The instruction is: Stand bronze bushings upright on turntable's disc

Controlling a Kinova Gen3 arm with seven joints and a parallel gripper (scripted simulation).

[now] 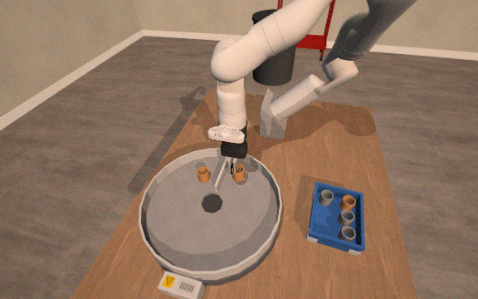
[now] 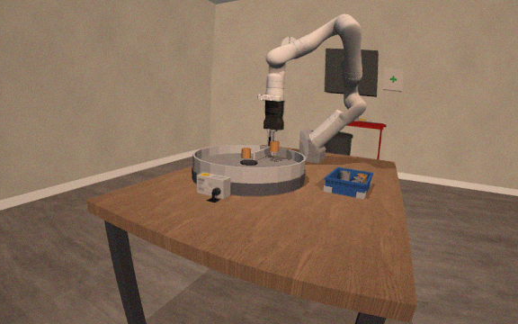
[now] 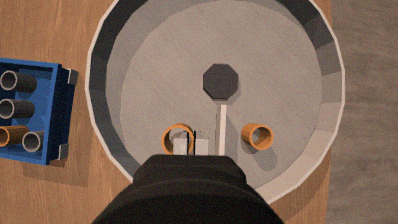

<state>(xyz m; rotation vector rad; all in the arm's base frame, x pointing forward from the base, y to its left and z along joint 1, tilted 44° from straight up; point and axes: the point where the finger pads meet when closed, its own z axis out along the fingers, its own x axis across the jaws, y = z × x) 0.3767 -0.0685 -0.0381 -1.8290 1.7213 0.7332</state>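
Note:
My gripper (image 1: pixel 233 169) (image 3: pixel 191 138) is shut on the wall of a bronze bushing (image 1: pixel 239 176) (image 2: pixel 274 146) (image 3: pixel 166 141), one finger inside its bore and one outside. The bushing is upright, apparently a little above the disc. Another bronze bushing (image 1: pixel 203 178) (image 2: pixel 245 153) (image 3: pixel 247 134) stands upright on the disc (image 1: pixel 181 232) (image 3: pixel 270 45), across the pale bar. The dark hub (image 1: pixel 212 203) (image 3: pixel 220 81) is at the centre. The blue crate (image 1: pixel 326 220) (image 2: pixel 346 189) holds one bronze bushing (image 1: pixel 348 208) (image 3: pixel 16 135) and three steel bushings (image 1: pixel 325 202) (image 1: pixel 347 223) (image 3: pixel 38 141).
A pale bar (image 1: pixel 221 176) (image 3: pixel 222 127) reaches from near the hub towards the rim, close beside the gripper. A raised white rim (image 1: pixel 280 203) (image 2: pixel 259 170) surrounds the disc. A control box (image 1: pixel 181 286) (image 2: pixel 214 185) stands outside the rim. Free disc lies around the hub.

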